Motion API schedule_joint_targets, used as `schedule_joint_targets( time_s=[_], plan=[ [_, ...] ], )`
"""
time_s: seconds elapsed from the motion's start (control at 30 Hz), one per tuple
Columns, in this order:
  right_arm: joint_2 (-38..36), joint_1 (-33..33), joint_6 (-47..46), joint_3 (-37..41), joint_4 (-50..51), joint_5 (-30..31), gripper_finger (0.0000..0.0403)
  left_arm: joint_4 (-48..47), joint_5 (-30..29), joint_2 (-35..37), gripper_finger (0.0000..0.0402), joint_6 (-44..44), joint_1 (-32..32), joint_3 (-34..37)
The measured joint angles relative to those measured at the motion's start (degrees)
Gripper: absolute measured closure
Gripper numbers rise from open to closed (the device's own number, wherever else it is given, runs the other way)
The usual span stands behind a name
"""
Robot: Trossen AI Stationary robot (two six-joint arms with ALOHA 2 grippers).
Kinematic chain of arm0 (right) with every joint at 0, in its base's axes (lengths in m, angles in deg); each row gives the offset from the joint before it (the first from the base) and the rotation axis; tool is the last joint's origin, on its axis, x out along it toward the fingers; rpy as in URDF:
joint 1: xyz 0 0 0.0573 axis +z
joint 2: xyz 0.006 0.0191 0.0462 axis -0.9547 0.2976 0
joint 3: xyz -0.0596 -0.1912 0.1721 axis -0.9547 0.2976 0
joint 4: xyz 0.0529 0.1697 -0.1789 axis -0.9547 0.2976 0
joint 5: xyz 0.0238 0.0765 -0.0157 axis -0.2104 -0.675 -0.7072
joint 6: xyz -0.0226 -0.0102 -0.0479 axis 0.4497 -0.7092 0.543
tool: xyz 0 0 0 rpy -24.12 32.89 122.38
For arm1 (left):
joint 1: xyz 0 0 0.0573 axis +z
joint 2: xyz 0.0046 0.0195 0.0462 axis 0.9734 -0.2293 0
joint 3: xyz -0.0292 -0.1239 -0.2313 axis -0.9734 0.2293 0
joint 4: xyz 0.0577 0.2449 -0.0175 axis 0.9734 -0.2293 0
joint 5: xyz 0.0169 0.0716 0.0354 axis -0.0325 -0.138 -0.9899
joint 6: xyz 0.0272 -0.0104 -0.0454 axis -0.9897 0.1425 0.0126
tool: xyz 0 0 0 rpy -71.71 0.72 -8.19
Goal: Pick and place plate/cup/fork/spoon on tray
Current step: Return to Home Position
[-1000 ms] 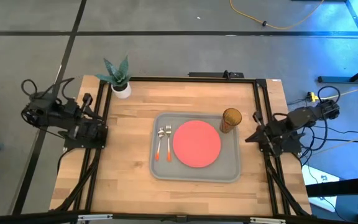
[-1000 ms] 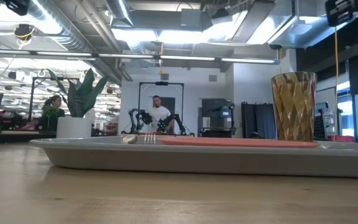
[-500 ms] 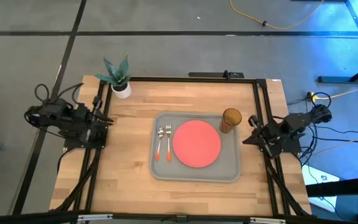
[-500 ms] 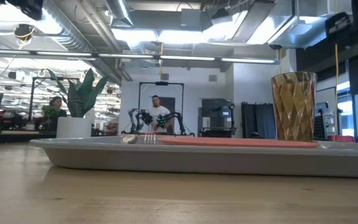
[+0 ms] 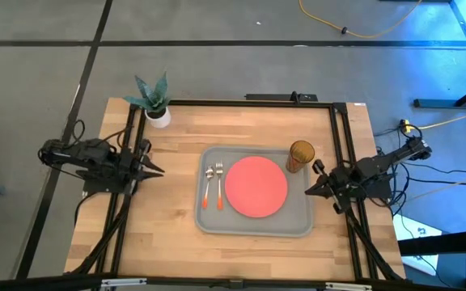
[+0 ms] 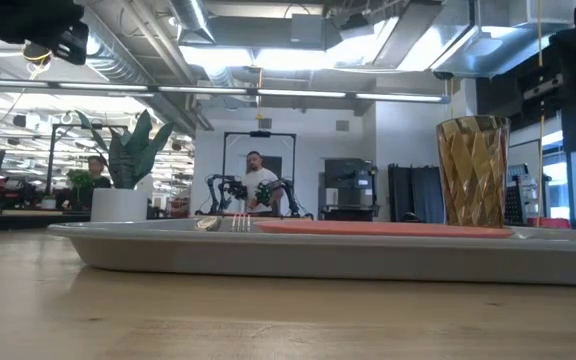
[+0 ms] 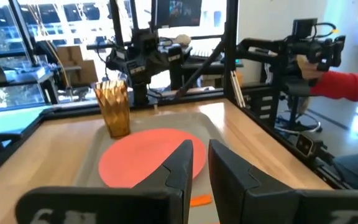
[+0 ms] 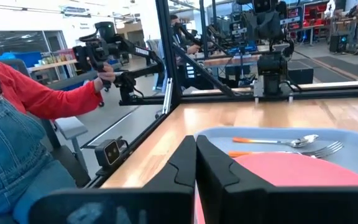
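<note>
Looking down on the table: a wooden top point(image 5: 168, 218) with the grey tray point(image 5: 298, 225) lying at its middle and one dark arm at each side.
Tray contents: everything named in the task lies inside the rim.
Plate: the coral-red plate point(image 5: 256, 186) sits flat in the middle of the tray.
Cup: the amber cup point(image 5: 300, 156) stands upright in the tray's far right corner, just beside the plate.
Spoon: the spoon point(image 5: 207, 185) lies along the tray's left side, bowl toward the far edge, orange handle toward the near edge.
Fork: the fork point(image 5: 218, 185) lies parallel to the spoon, between it and the plate, tines toward the far edge.
Left gripper point(image 5: 157, 169): at the table's left edge, pointing at the tray, well apart from it; the fingers stand slightly parted with a narrow gap, pinching nothing.
Right gripper point(image 5: 310, 190): at the tray's right edge, tips pointing inward near the cup; the fingers are pressed together, empty.
Potted plant point(image 5: 154, 99): a white pot at the table's far left corner.
Person: a red sleeve point(image 8: 39, 93) shows beyond the table's edge.
</note>
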Motion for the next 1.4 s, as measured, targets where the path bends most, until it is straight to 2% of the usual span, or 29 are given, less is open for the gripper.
schedule_joint_targets(
  time_s=[0.3, 0.5, 0.7, 0.97, 1.17, 1.27, 1.4],
  plan=[
    [0.1, 0.0, 4.8, 0.0, 3.3, -3.0, 0.0397, 0.2, 0.0, 0.0, 0.0356, -0.4, 0.0, 2.8],
    [0.2, 0.0, 6.4, 0.0, 3.4, -3.1, 0.0397, 3.9, -0.5, 0.0, 0.0356, -0.5, 0.0, 8.2],
    [0.2, 0.0, 7.6, 0.0, 3.4, -3.1, 0.0397, 8.1, -4.1, 0.0, 0.0356, -0.5, 0.0, 13.6],
    [0.3, 0.0, 7.8, -0.1, 3.6, -4.7, 0.0397, 12.4, -6.3, 0.0, 0.0356, -5.2, 0.0, 14.1],
    [0.3, 0.0, 7.5, -0.1, 3.7, -5.0, 0.0397, 13.7, -10.7, 0.0, 0.0356, -6.6, 0.0, 14.1],
    [0.3, 0.0, 7.6, -0.1, 3.7, -5.0, 0.0397, 17.0, -9.8, 0.0, 0.0357, -8.4, 0.0, 14.1],
    [0.3, 0.0, 7.6, -0.1, 3.7, -5.0, 0.0397, 19.2, -5.0, 0.0, 0.0356, -9.4, 0.0, 14.1]
  ],
)
